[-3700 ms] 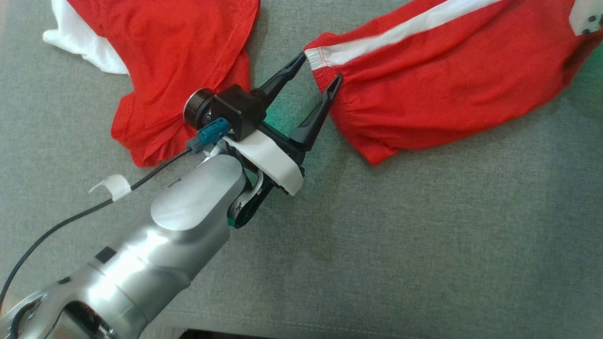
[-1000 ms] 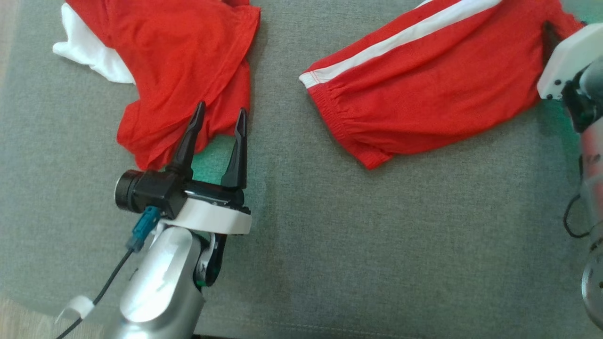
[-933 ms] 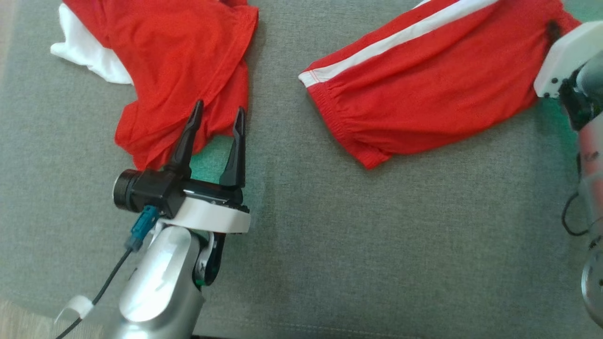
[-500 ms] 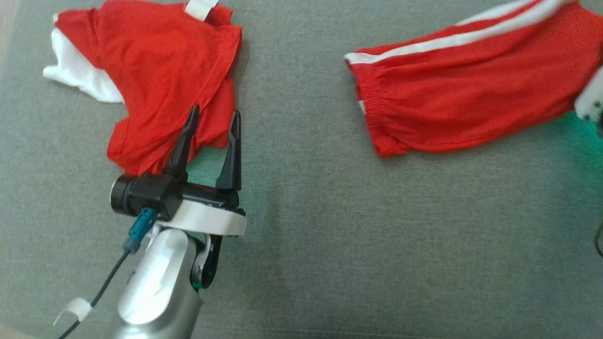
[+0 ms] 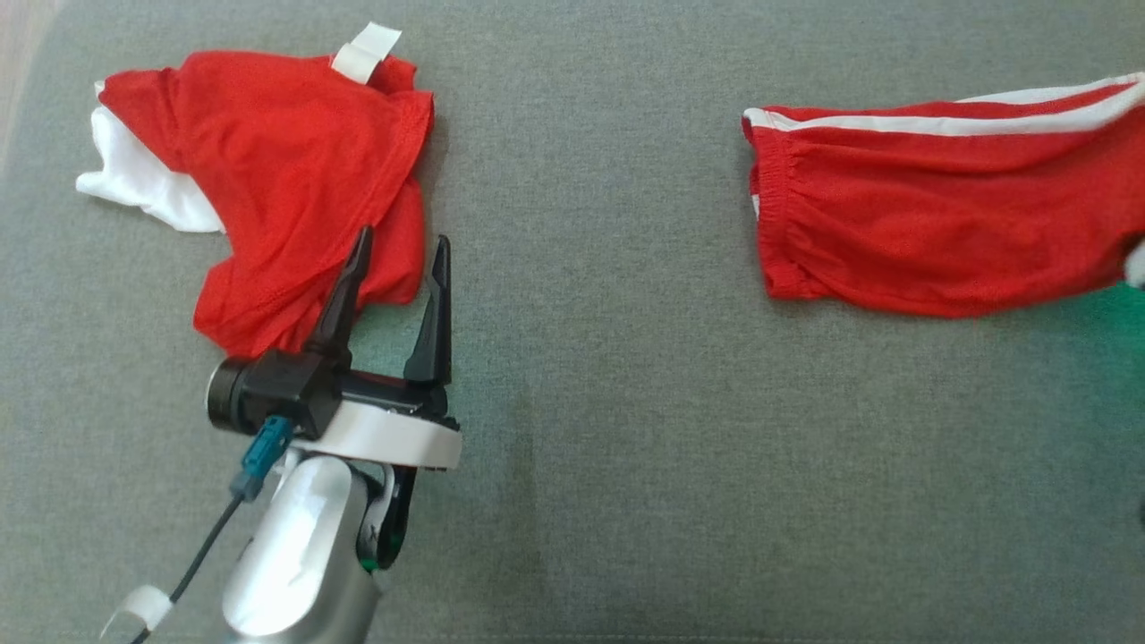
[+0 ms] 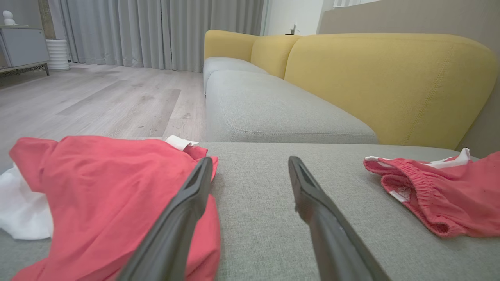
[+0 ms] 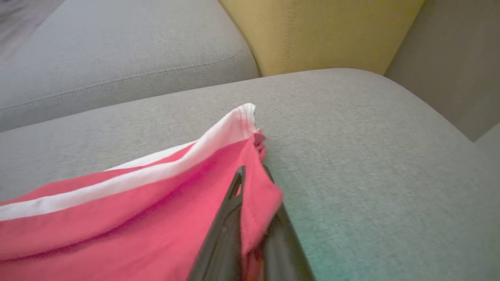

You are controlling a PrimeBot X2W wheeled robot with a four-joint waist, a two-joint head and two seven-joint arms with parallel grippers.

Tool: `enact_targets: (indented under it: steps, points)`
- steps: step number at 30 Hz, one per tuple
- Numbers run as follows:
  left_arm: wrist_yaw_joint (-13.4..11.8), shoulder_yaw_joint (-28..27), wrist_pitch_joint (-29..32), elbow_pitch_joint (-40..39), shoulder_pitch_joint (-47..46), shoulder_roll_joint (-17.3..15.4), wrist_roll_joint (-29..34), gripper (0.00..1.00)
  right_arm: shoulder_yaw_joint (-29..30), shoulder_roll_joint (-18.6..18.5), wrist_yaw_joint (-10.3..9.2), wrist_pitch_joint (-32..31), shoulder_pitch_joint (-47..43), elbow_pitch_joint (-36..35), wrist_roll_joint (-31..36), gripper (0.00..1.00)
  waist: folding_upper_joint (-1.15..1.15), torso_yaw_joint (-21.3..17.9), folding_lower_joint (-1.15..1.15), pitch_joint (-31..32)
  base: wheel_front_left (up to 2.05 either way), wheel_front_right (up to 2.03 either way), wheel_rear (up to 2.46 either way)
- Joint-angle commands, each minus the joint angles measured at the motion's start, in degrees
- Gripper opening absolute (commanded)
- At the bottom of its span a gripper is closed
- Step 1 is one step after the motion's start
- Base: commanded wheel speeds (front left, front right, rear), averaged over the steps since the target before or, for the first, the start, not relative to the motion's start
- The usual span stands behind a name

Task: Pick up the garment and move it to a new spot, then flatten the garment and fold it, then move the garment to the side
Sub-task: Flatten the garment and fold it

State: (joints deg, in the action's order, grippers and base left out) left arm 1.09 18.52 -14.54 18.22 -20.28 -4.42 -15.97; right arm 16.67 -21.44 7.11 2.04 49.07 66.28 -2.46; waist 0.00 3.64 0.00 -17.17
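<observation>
The garment (image 5: 939, 233), red shorts with a white side stripe, lies stretched out at the right on the grey sofa seat (image 5: 626, 429). Its elastic waistband points left. In the right wrist view my right gripper (image 7: 254, 171) is shut on a fold of the garment (image 7: 136, 218) near its far end, and the cloth drapes over the fingers. My left gripper (image 5: 402, 237) stands open with nothing between its fingers. Its left fingertip is over the edge of a second red garment (image 5: 295, 179). The left wrist view shows the same open gripper (image 6: 250, 160), with the shorts (image 6: 437, 195) off to the right.
The second red garment (image 6: 97, 195) lies crumpled at the left with white cloth (image 5: 143, 183) under it. A yellow backrest (image 6: 390, 82) stands behind the seat. Another grey cushion (image 6: 273, 113) and a wooden floor (image 6: 97, 97) lie beyond.
My right gripper has shut on the shorts and drawn them to the right, away from the second red garment. The head view has shifted. The left gripper has stayed open by the crumpled garment.
</observation>
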Motion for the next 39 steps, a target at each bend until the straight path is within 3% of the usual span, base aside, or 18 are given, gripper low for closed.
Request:
enact_targets:
  steps: [1, 8, 18, 29, 38, 39]
  points:
    - [0.15, -2.14, -0.46, -1.36, 0.42, -0.28, 0.45, 1.00, -1.21, 0.24, 0.37, 0.93, 0.45, -2.13, -0.01, 0.00, 0.00, -0.03, 0.00, 0.24, 0.00, 0.00, 0.00]
    - [0.35, -2.94, -0.46, -0.63, 1.66, -0.19, 0.85, 1.00, -6.68, 5.40, 0.37, 4.04, -0.18, -5.50, -3.06, 0.00, 0.00, 0.19, 0.00, 3.06, 0.00, 0.00, 0.00]
    - [0.49, -2.94, -0.46, -0.14, 3.45, 0.13, 1.13, 1.00, -22.14, 12.05, 0.37, 4.75, -3.95, -15.08, -13.94, 0.00, 0.00, 1.43, 0.00, 6.64, 0.00, 0.00, 0.00]
    - [0.22, -3.00, -0.46, 0.27, 4.84, 0.07, 1.02, 1.00, -34.88, 14.66, 0.37, 3.88, -9.47, -20.79, -20.78, 0.00, 0.00, 3.71, 0.00, 8.56, 0.00, 0.00, 0.00]
    - [-0.08, -3.14, -0.46, 0.04, 5.59, -0.10, 0.91, 1.00, -43.08, 15.71, 0.37, 4.00, -11.90, -16.34, -18.67, 0.00, 0.00, 2.71, 0.00, 9.09, 0.00, 0.00, 0.00]
    - [-0.11, -3.12, -0.46, -0.01, 5.57, -0.11, 0.90, 1.00, -43.92, 15.84, 0.37, 4.30, -11.97, -15.51, -17.77, 0.25, 0.00, 2.45, 0.00, 9.19, 0.00, 0.00, 0.00]
